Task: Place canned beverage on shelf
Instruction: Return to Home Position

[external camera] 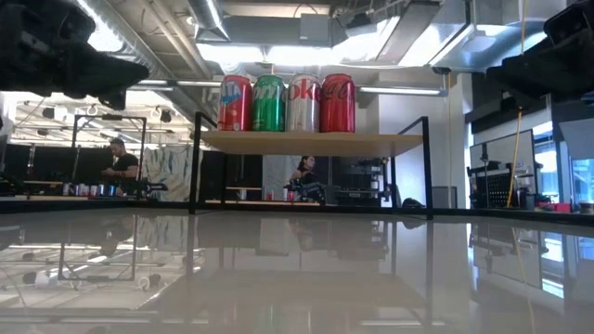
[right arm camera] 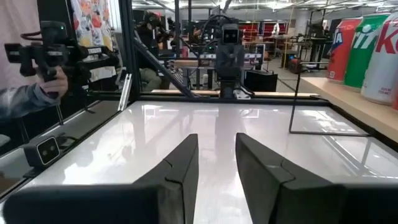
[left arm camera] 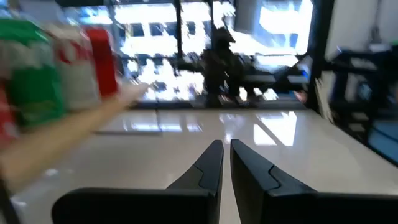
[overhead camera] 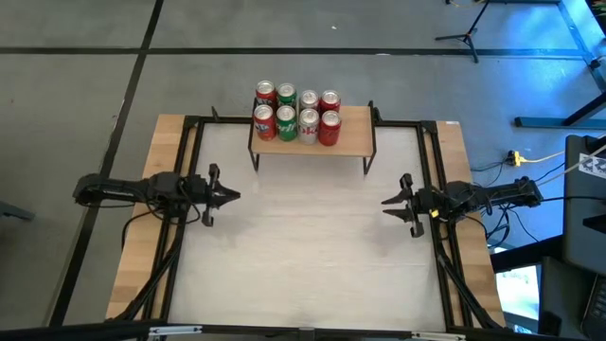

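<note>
The shelf (overhead camera: 352, 142), a small light-wood board on thin black legs, stands at the table's far middle. Several canned beverages (overhead camera: 295, 112), red, green and silver, stand upright on it in two rows and fill its left part; the low view shows the front row (external camera: 286, 103). My left gripper (overhead camera: 234, 197) hovers level at the table's left, pointing toward the centre, fingers shut (left arm camera: 226, 152) on nothing. My right gripper (overhead camera: 386, 201) hovers level at the table's right, facing the left one, with a small empty gap between its fingers (right arm camera: 216, 146). Both are well short of the shelf.
The pale tabletop (overhead camera: 303, 256) lies bare between the two grippers and toward the near edge. Black frame rails (overhead camera: 189, 152) run along its left, right and far sides. Beyond the table a person's hand (right arm camera: 53, 84) holds a dark device; other people (external camera: 121, 162) show in the room.
</note>
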Controlling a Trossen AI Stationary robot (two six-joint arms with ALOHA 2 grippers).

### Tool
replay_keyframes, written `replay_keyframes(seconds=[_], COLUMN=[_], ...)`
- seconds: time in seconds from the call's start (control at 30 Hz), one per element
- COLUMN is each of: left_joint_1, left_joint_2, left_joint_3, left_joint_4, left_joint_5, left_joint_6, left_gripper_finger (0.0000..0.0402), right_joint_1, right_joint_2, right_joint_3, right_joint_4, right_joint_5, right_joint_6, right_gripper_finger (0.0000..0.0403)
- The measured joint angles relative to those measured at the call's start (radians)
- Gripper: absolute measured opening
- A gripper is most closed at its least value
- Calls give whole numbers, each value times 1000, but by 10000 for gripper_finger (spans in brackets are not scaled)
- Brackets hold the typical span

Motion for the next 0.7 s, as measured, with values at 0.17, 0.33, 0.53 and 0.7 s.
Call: replay_keyframes(seconds=[0.17, 0.33, 0.53, 0.7], left_joint_1=[29, 45, 45, 45], left_joint_2=[-41, -25, -25, -25], left_joint_3=[0, 1, 1, 1], left_joint_4=[-27, -21, -18, -18], left_joint_5=[-72, -155, -171, -171], left_joint_6=[-12, -19, -19, -19], left_gripper_finger=[23, 23, 23, 23], right_joint_1=[0, 0, 0, 0], right_joint_2=[0, 0, 0, 0], right_joint_3=[0, 0, 0, 0], right_joint_4=[0, -1, -2, -2], right_joint_5=[0, 1, 1, 2], right_joint_6=[0, 0, 0, 0], right_gripper_finger=[105, 105, 105, 105])
